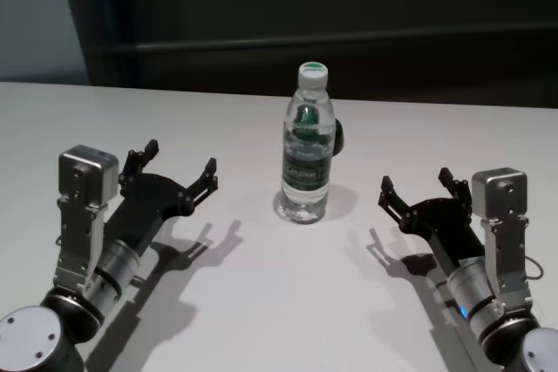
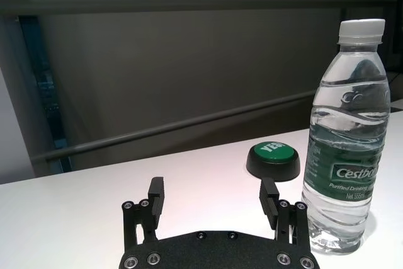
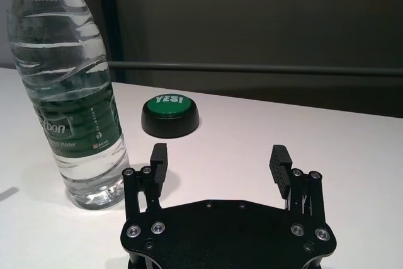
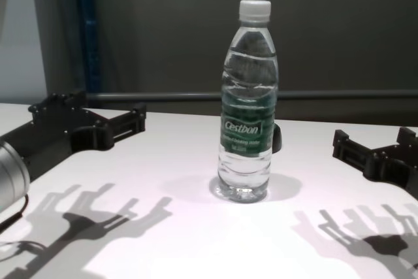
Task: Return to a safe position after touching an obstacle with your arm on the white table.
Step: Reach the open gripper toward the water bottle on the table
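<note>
The obstacle, a clear water bottle [image 1: 307, 163] with a white cap and dark green label, stands upright in the middle of the white table [image 1: 261, 302]. My left gripper [image 1: 181, 158] hovers to its left, open and holding nothing, a clear gap away from it. On the other side my right gripper [image 1: 416, 180] is likewise open and apart from it. In the left wrist view the bottle [image 2: 345, 155] stands just beyond one side of the gripper [image 2: 213, 187]. The right wrist view shows the bottle [image 3: 69, 105] beside the open gripper [image 3: 219, 152].
A low black button with a green top [image 3: 170, 114] sits on the table just behind the bottle, also in the left wrist view as the button [image 2: 272, 157]. The table's far edge meets a dark wall with a horizontal rail [image 2: 189, 127].
</note>
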